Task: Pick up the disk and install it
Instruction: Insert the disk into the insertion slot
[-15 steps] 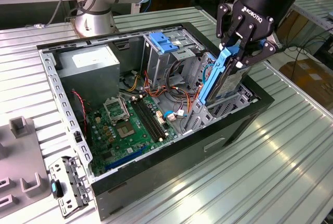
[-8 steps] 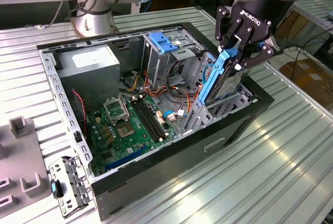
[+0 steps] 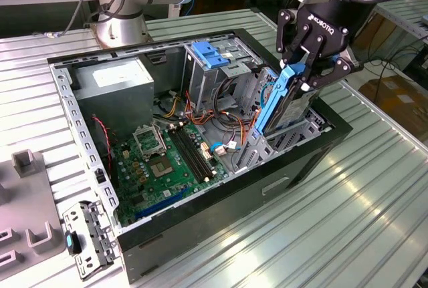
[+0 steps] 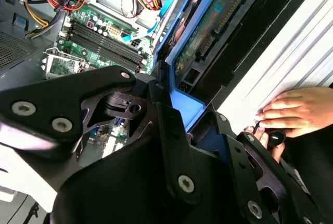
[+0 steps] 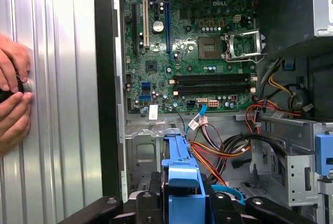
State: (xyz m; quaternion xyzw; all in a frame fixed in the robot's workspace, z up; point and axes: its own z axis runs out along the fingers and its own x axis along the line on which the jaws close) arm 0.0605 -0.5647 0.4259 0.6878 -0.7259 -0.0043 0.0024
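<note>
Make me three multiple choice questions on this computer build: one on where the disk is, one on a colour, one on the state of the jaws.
1. Where is the disk?
A) flat on the table
B) on edge over the drive cage, at the exterior view's right of the case
C) lying on the motherboard

2. What colour is the motherboard?
A) red
B) white
C) green

3. The jaws are:
A) shut on the disk
B) open and empty
C) shut on a cable

Answers:
1 B, the exterior view shows it standing on edge there.
2 C, the board is green in every view.
3 A, the blue rail sits clamped between them in both wrist views.
</note>
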